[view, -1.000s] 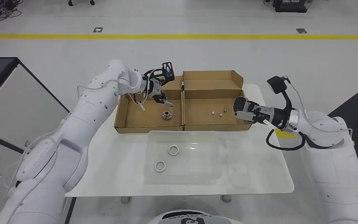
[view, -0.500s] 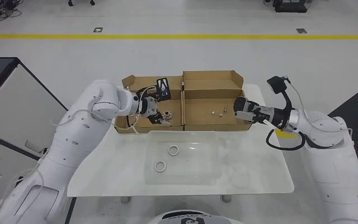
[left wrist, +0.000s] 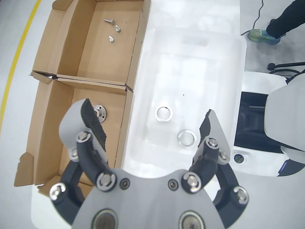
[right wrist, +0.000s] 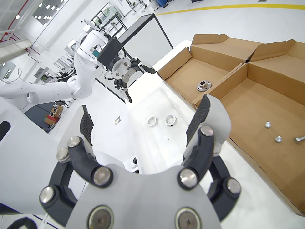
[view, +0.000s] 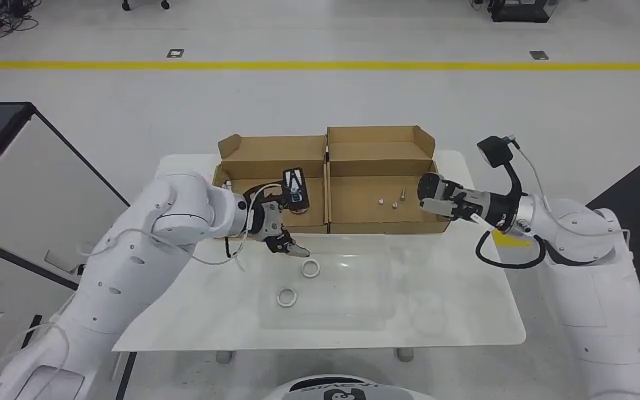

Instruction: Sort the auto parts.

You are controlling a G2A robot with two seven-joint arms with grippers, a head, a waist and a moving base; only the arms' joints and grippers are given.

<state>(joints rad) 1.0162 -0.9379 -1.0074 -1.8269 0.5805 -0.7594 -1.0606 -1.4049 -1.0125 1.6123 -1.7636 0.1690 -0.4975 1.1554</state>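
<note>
Two metal rings [view: 311, 268] [view: 287, 297] lie in the clear tray [view: 350, 290] at the table's front. My left gripper [view: 285, 243] hovers open and empty over the tray's far left edge, just beyond the rings [left wrist: 164, 113] [left wrist: 186, 138]. A metal flange [left wrist: 100, 111] sits in the left cardboard box [view: 235, 212]. Three small bolts [view: 390, 200] lie in the right cardboard box [view: 365, 208]. My right gripper [view: 428, 190] is open and empty at that box's right end, above the table. The right wrist view shows the flange [right wrist: 203, 85], the bolts [right wrist: 277, 139] and the left gripper [right wrist: 140, 84].
The two boxes stand side by side along the table's far edge, flaps up. White table [view: 470, 300] lies bare to the tray's right. A black-framed stand [view: 30, 150] is off the left side. A person's foot [left wrist: 262, 35] is on the floor at the table's near side.
My left gripper has left the left box and come toward the robot to the tray's edge near the rings, staying open. The right arm has not moved.
</note>
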